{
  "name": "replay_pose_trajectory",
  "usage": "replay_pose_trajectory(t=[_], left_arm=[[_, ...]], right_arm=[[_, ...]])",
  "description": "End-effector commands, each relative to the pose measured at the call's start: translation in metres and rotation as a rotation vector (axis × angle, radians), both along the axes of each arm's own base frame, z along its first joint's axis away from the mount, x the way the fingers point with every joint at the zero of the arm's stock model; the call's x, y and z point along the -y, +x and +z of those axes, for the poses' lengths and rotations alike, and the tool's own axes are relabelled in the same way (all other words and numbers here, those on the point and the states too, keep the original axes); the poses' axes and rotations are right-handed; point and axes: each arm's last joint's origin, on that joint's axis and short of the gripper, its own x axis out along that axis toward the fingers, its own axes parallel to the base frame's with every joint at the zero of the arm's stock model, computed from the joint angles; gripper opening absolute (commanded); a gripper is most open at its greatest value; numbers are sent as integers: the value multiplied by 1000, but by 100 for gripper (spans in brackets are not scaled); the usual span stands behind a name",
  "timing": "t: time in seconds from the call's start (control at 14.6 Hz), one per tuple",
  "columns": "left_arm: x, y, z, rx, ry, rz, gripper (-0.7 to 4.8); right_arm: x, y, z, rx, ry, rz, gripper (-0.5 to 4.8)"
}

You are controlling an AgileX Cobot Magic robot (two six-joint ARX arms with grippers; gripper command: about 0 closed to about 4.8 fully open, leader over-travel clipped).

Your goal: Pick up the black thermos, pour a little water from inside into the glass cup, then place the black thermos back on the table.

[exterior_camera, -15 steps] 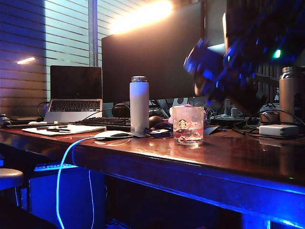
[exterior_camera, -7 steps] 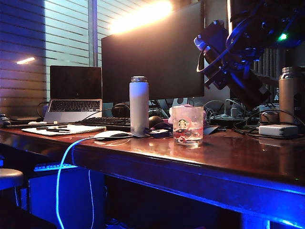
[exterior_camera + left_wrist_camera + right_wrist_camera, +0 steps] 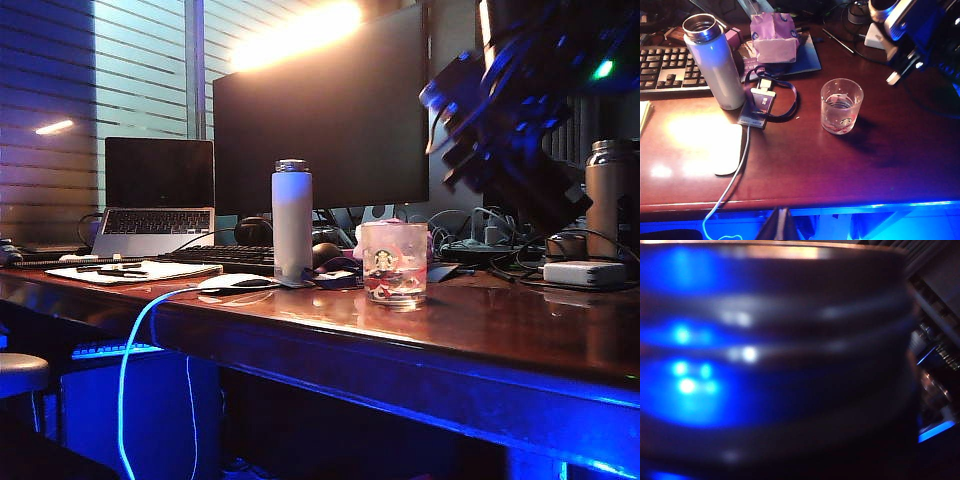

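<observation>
The black thermos fills the right wrist view as a dark ribbed body with blue reflections. In the exterior view it hangs tilted high at the right, above and right of the glass cup. My right gripper is shut on it, blurred; its fingers are hidden. The glass cup stands upright on the table with some water in it. My left gripper is shut and empty, hovering off the table's front edge.
A white bottle with an open metal rim stands left of the cup. A tan bottle and a white charger sit at the right. Behind are a monitor, laptop and keyboard; the mouse and lanyard card are left of the cup.
My right arm has swung the thermos up and to the right, away from above the cup, while turning at the wrist. The cup and the left arm have not moved.
</observation>
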Motion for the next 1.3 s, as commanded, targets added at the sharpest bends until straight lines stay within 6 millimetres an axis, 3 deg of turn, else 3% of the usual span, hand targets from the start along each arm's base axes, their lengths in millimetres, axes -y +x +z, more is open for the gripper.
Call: replay_pose_trajectory(t=[0.07, 0.27, 0.48, 0.82, 1.23, 1.3], left_arm=[[0, 0, 2, 16, -6, -4, -2], [0, 0, 2, 16, -6, -5, -2], [0, 0, 2, 16, -6, -4, -2], [0, 0, 2, 16, -6, -4, -2], [0, 0, 2, 15, -6, -4, -2], [0, 0, 2, 16, -6, -4, -2]], right_arm=[[34, -19, 21, 117, 336, 119, 8], [62, -40, 9, 188, 589, 261, 10], [65, -51, -11, 185, 675, 265, 11], [61, -44, -32, 174, 673, 362, 13], [60, -37, -54, 104, 647, 351, 16], [60, -36, -59, 89, 645, 349, 63]])
